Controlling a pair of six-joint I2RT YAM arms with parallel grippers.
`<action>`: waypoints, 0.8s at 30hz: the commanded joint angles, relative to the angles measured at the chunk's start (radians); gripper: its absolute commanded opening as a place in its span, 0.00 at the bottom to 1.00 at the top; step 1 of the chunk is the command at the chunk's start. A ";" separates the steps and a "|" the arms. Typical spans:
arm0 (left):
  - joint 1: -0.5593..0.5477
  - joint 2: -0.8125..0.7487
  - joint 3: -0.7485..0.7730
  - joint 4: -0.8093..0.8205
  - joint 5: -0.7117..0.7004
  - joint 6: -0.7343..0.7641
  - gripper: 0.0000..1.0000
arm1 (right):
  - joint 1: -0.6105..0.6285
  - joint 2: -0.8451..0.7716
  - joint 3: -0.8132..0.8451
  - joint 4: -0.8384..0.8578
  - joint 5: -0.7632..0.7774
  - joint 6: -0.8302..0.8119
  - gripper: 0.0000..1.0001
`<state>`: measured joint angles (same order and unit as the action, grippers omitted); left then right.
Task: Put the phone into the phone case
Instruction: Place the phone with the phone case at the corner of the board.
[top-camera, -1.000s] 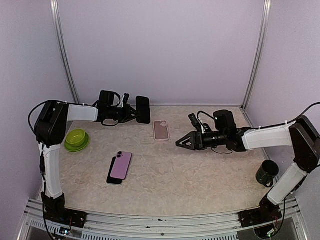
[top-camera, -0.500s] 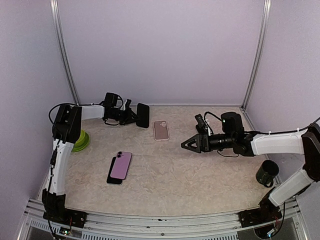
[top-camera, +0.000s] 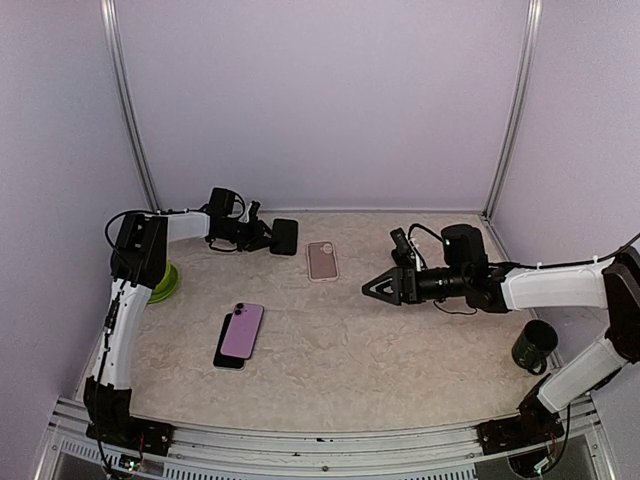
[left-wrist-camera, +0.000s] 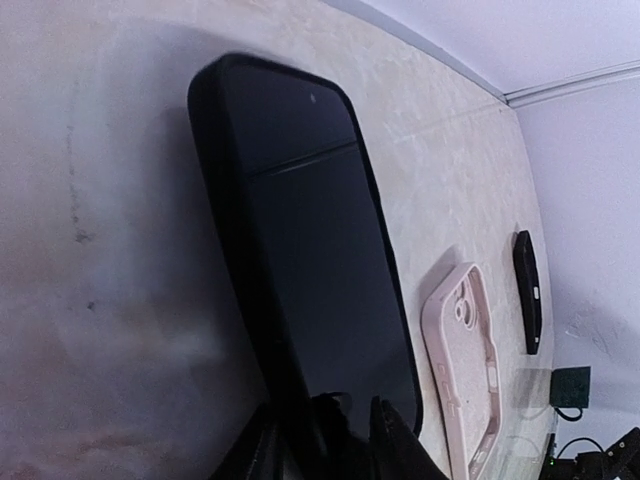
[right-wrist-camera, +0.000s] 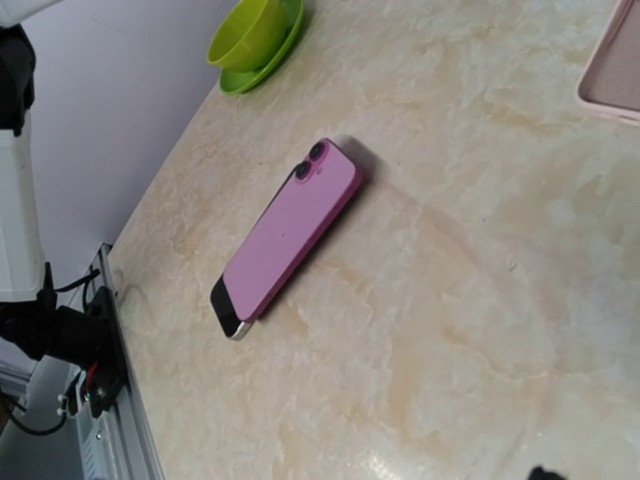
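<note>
From the table (top-camera: 380, 370) centre: case (top-camera: 322, 260) at 12 o'clock, first phone (top-camera: 285, 236) just left of it at 11. Second phone (top-camera: 244, 328) at 8. Bowl (top-camera: 160, 283) at 9, left edge. Cup (top-camera: 535, 345) at 4.

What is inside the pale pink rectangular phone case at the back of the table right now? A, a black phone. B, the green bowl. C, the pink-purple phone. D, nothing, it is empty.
D: the pale pink phone case lies open side up with nothing in it, while the pink-purple phone lies apart from it, nearer the arms.
</note>
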<state>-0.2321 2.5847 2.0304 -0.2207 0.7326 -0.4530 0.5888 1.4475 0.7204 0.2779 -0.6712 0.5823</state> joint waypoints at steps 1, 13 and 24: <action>0.012 0.023 0.029 -0.011 -0.062 0.020 0.33 | 0.008 0.015 -0.003 -0.009 0.014 0.009 0.88; 0.028 -0.202 -0.311 0.198 -0.203 -0.053 0.54 | 0.012 0.022 0.060 -0.155 0.191 -0.046 0.94; -0.037 -0.592 -0.744 0.388 -0.445 -0.125 0.61 | 0.016 0.107 0.161 -0.324 0.420 -0.086 0.99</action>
<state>-0.2241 2.1151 1.3693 0.0898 0.4309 -0.5644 0.5953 1.5166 0.8509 0.0334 -0.3515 0.5159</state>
